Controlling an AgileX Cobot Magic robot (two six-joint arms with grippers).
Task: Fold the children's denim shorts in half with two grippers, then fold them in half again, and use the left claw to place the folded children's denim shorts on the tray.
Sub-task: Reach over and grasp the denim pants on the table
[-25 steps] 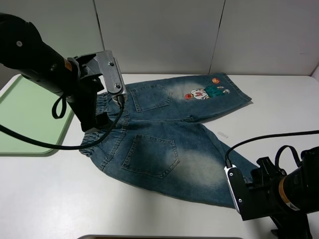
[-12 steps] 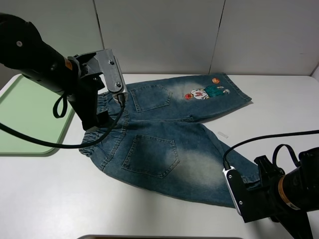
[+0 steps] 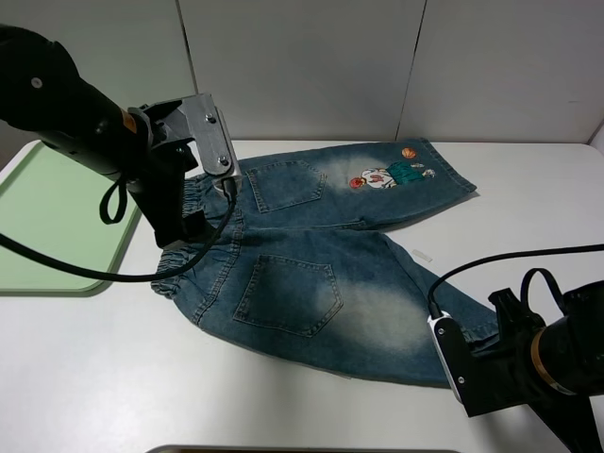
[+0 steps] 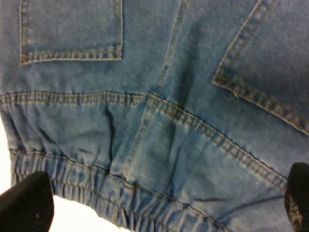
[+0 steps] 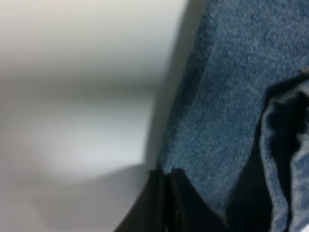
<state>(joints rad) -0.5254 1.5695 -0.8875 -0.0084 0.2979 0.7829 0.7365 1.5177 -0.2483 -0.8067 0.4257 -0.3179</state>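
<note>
The children's denim shorts [image 3: 321,274] are lying spread flat, back side up, across the middle of the white table [image 3: 94,377], with the waistband pointing toward the left of the exterior view and the two legs fanning out to the right, one toward the upper right and one toward the lower right. The pale green tray [image 3: 47,226] is sitting at the left edge of the frame, just beside the waistband but not touching it. The left claw [image 3: 179,231] is reaching down from the upper left and hovering over the gathered elastic waistband [image 3: 189,260]; its jaws are standing wide apart, and in the left wrist view the two black fingers [image 4: 26,203] are showing at opposite lower corners with the waistband stretching between them, gripping nothing. The right gripper [image 3: 442,335] is coming in from the lower right corner and meeting the hem of the nearer leg; in the right wrist view its black jaws are pressing fully together right at the denim edge, pinching that hem. Two back pockets are facing up, one [image 3: 286,184] above centre and one [image 3: 288,294] below it. A colourful cartoon patch [image 3: 387,175] is showing near the far leg's hem. A small white scrap [image 3: 422,255] is lying on the table between the legs.
</note>
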